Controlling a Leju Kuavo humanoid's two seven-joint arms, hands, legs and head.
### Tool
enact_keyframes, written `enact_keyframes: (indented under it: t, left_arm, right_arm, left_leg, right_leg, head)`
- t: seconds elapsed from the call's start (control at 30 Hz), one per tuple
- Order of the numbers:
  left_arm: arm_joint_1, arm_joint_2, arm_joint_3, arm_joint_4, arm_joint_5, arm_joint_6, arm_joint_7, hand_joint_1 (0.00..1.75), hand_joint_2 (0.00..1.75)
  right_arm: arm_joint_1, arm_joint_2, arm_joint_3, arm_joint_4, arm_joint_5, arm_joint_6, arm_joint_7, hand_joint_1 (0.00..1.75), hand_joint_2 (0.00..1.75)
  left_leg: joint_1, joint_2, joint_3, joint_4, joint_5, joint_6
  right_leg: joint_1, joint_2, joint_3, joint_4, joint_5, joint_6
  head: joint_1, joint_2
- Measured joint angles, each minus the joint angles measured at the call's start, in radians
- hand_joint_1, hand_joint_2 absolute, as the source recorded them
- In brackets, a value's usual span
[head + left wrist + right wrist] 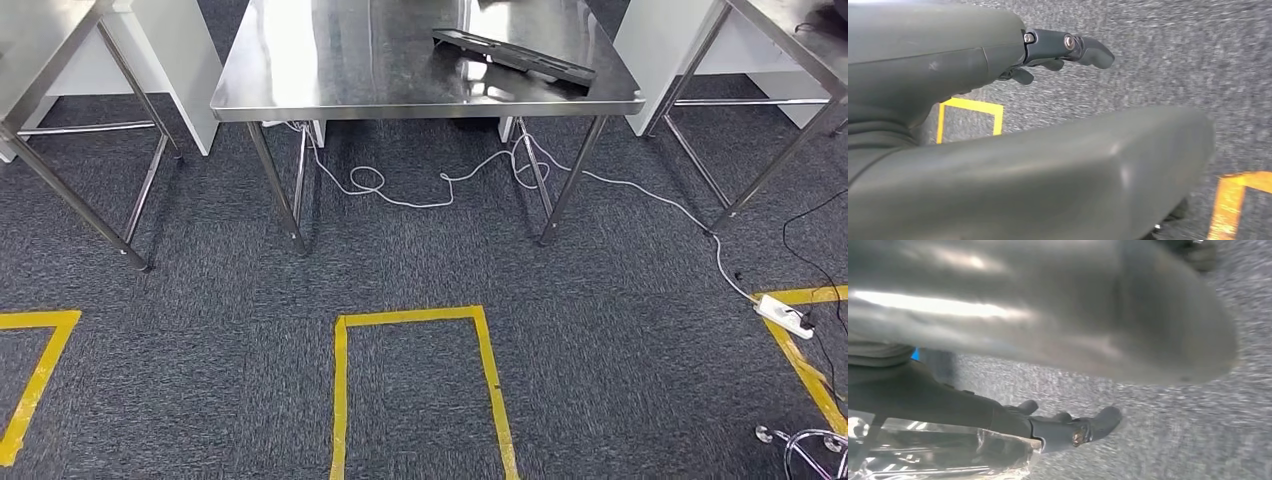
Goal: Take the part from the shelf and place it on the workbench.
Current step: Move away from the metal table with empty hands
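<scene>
Ahead, long black flat part (515, 53) lying on my shiny steel desk (330, 70), my left hand (1068, 47) loosely spread and holding nothing, my right hand (1068, 427) open and empty too.

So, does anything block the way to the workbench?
Nothing visible does: bare carpet leads up to the workbench. A dark bar lies on its right side, and a cable runs underneath.

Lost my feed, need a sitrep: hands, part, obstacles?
Left hand empty, hanging over carpet. Right hand against clear plastic wrap, also empty. Workbench ahead, black piece on it; white cable underneath.
</scene>
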Motion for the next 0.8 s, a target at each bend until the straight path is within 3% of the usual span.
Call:
enact_keyframes:
  t: [0.03, 0.07, 0.1, 0.17, 0.2, 0.23, 0.27, 0.3, 0.33, 0.4, 0.43, 0.47, 0.5, 0.53, 0.57, 0.6, 0.67, 0.73, 0.8]
  left_arm:
    - [0.000, 0.000, 0.000, 0.000, 0.000, 0.000, 0.000, 0.00, 0.00]
    - [0.000, 0.000, 0.000, 0.000, 0.000, 0.000, 0.000, 0.00, 0.00]
    - [0.000, 0.000, 0.000, 0.000, 0.002, 0.001, -0.001, 0.00, 0.00]
    - [-0.001, 0.000, 0.001, 0.000, 0.009, 0.006, -0.004, 0.00, 0.00]
    - [-0.001, 0.000, 0.001, 0.000, 0.013, 0.009, -0.006, 0.00, 0.00]
    - [-0.001, 0.000, 0.001, 0.000, 0.017, 0.013, -0.007, 0.00, 0.00]
    - [0.001, 0.000, 0.001, 0.000, 0.020, 0.016, -0.008, 0.00, 0.00]
    - [0.003, 0.000, 0.001, 0.000, 0.021, 0.019, -0.008, 0.00, 0.00]
    - [0.006, 0.000, 0.001, 0.000, 0.021, 0.020, -0.008, 0.00, 0.00]
    - [0.009, -0.001, 0.002, 0.000, 0.019, 0.021, -0.008, 0.00, 0.00]
    - [0.009, -0.001, 0.002, 0.000, 0.017, 0.021, -0.008, 0.00, 0.00]
    - [0.009, -0.001, 0.002, 0.000, 0.013, 0.020, -0.007, 0.00, 0.00]
    - [0.008, -0.001, 0.001, 0.000, 0.008, 0.018, -0.006, 0.00, 0.00]
    - [0.008, -0.001, 0.001, 0.000, 0.004, 0.015, -0.005, 0.00, 0.00]
    - [0.007, 0.000, 0.001, 0.000, 0.000, 0.012, -0.004, 0.00, 0.00]
    - [0.006, 0.000, 0.000, 0.000, -0.005, 0.009, -0.003, 0.00, 0.00]
    - [0.005, 0.001, -0.001, 0.000, -0.010, 0.006, -0.003, 0.00, 0.00]
    - [0.003, 0.002, -0.002, 0.000, -0.015, 0.004, -0.003, 0.00, 0.00]
    - [0.002, 0.002, -0.003, 0.001, -0.020, 0.002, -0.004, 0.00, 0.00]
  right_arm:
    - [-0.001, -0.001, 0.000, 0.000, 0.000, 0.000, 0.000, 0.00, 0.00]
    - [-0.001, -0.001, 0.000, 0.000, 0.002, 0.000, 0.000, 0.00, 0.00]
    - [-0.003, -0.002, 0.000, 0.000, 0.005, 0.000, 0.000, 0.00, 0.00]
    - [-0.009, -0.002, 0.000, 0.000, 0.013, -0.001, 0.000, 0.00, 0.00]
    - [-0.013, -0.002, 0.000, 0.000, 0.017, -0.001, 0.000, 0.00, 0.00]
    - [-0.016, -0.002, 0.000, 0.000, 0.021, -0.001, 0.002, 0.00, 0.00]
    - [-0.017, -0.002, 0.000, 0.000, 0.024, -0.001, 0.004, 0.00, 0.00]
    - [-0.018, -0.002, 0.000, 0.001, 0.025, -0.001, 0.006, 0.00, 0.00]
    - [-0.018, -0.001, 0.000, 0.001, 0.025, -0.001, 0.008, 0.00, 0.00]
    - [-0.017, -0.001, 0.000, 0.001, 0.021, -0.002, 0.010, 0.00, 0.00]
    - [-0.017, -0.001, 0.000, 0.001, 0.017, -0.002, 0.010, 0.00, 0.00]
    - [-0.016, -0.001, -0.001, 0.001, 0.013, -0.003, 0.008, 0.00, 0.00]
    - [-0.016, -0.002, -0.003, 0.001, 0.007, -0.005, 0.005, 0.00, 0.00]
    - [-0.014, -0.003, -0.006, 0.001, 0.001, -0.006, 0.001, 0.00, 0.00]
    - [-0.013, -0.003, -0.010, 0.001, -0.004, -0.009, -0.003, 0.00, 0.00]
    - [-0.011, -0.004, -0.014, 0.001, -0.008, -0.012, -0.007, 0.00, 0.00]
    - [-0.008, -0.004, -0.022, 0.001, -0.014, -0.016, -0.013, 0.00, 0.00]
    - [-0.006, -0.004, -0.028, 0.002, -0.016, -0.020, -0.014, 0.00, 0.00]
    - [-0.004, -0.005, -0.034, 0.003, -0.018, -0.024, -0.014, 0.00, 0.00]
  left_leg:
    - [0.000, 0.001, -0.018, 0.001, 0.016, -0.003]
    - [0.000, 0.002, -0.034, 0.001, 0.032, -0.007]
    - [-0.001, 0.001, -0.049, 0.002, 0.047, -0.012]
    - [-0.005, 0.001, -0.066, 0.002, 0.075, -0.023]
    - [-0.007, 0.002, -0.070, -0.001, 0.089, -0.027]
    - [-0.007, 0.002, -0.072, -0.004, 0.102, -0.032]
    - [-0.004, 0.001, -0.074, -0.006, 0.109, -0.037]
    - [-0.001, 0.000, -0.078, 0.001, 0.095, -0.042]
    - [0.003, -0.002, -0.084, 0.023, 0.056, -0.047]
    - [0.007, -0.006, -0.100, 0.125, -0.066, -0.054]
    - [0.007, -0.008, -0.106, 0.193, -0.116, -0.058]
    - [0.008, -0.009, -0.107, 0.251, -0.138, -0.061]
    - [0.008, -0.010, -0.099, 0.288, -0.132, -0.063]
    - [0.009, -0.010, -0.077, 0.294, -0.107, -0.063]
    - [0.010, -0.010, -0.040, 0.266, -0.079, -0.061]
    - [0.010, -0.012, 0.011, 0.210, -0.066, -0.057]
    - [0.007, -0.016, 0.101, 0.084, -0.082, -0.047]
    - [0.000, -0.017, 0.128, 0.024, -0.101, -0.039]
    - [0.001, -0.013, 0.110, 0.011, -0.089, -0.025]
  right_leg:
    - [-0.001, 0.001, 0.028, -0.003, 0.027, 0.014]
    - [-0.002, 0.001, 0.074, -0.040, 0.054, 0.024]
    - [-0.003, 0.003, 0.136, -0.110, 0.065, 0.027]
    - [0.002, 0.007, 0.252, -0.281, 0.039, 0.014]
    - [0.007, 0.010, 0.283, -0.335, 0.023, 0.005]
    - [0.011, 0.011, 0.289, -0.361, 0.016, -0.004]
    - [0.005, 0.009, 0.280, -0.357, 0.021, -0.015]
    - [0.002, 0.006, 0.272, -0.354, 0.030, -0.026]
    - [-0.002, 0.001, 0.261, -0.352, 0.041, -0.041]
    - [0.000, -0.006, 0.235, -0.350, 0.066, -0.062]
    - [0.002, -0.008, 0.220, -0.348, 0.079, -0.067]
    - [0.004, -0.010, 0.204, -0.344, 0.091, -0.066]
    - [0.006, -0.011, 0.186, -0.337, 0.101, -0.065]
    - [0.006, -0.011, 0.168, -0.327, 0.109, -0.061]
    - [0.006, -0.011, 0.149, -0.314, 0.115, -0.058]
    - [0.006, -0.011, 0.132, -0.301, 0.119, -0.055]
    - [0.009, -0.011, 0.105, -0.281, 0.129, -0.044]
    - [0.010, -0.011, 0.089, -0.274, 0.144, -0.028]
    - [0.012, -0.010, 0.069, -0.267, 0.148, -0.016]
  head:
    - [0.001, 0.000]
    - [0.001, 0.000]
    - [0.002, 0.000]
    - [0.000, 0.000]
    - [0.000, 0.000]
    - [-0.002, 0.000]
    - [-0.006, 0.000]
    - [-0.008, 0.000]
    - [-0.010, 0.000]
    - [-0.013, 0.000]
    - [-0.012, 0.000]
    - [-0.012, 0.000]
    - [-0.013, 0.000]
    - [-0.012, 0.000]
    - [-0.013, 0.000]
    - [-0.013, 0.000]
    - [-0.013, 0.000]
    - [-0.013, 0.000]
    - [-0.012, 0.000]
